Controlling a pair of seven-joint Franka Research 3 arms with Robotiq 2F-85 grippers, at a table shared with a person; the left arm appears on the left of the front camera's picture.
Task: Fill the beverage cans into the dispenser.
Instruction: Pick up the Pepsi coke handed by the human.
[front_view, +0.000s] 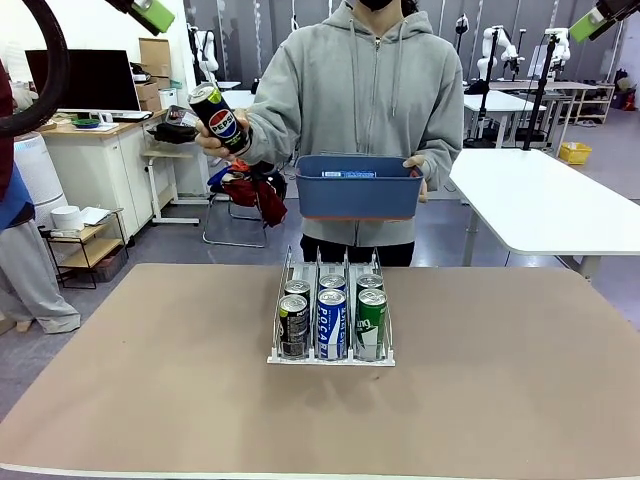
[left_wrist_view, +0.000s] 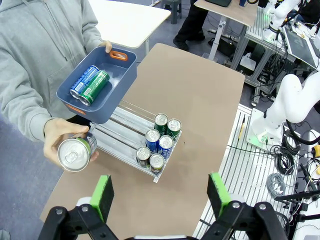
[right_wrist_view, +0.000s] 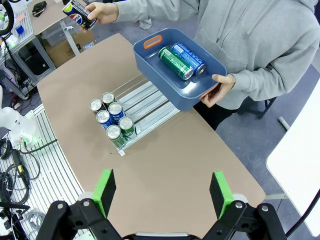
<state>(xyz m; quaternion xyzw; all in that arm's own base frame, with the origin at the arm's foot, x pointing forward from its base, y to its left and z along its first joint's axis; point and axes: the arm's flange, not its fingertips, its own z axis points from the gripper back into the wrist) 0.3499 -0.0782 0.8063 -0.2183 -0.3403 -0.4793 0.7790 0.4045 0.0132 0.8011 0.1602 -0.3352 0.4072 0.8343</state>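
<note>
The left hand (left_wrist_view: 161, 196) and the right hand (right_wrist_view: 162, 190) were each built of black linkages joined by silver-headed screws, and bright green pads (left_wrist_view: 104, 192) were fitted along the fingers. A thick black cable (front_view: 52, 70) was carried in a curve beside the left arm. The person (front_view: 370, 100) was dressed in a grey zipped hoodie (front_view: 410, 90) with long, cuffed sleeves (front_view: 275, 110)

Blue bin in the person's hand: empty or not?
Not empty: the blue bin holds a green can and a blue can, lying flat.
</note>
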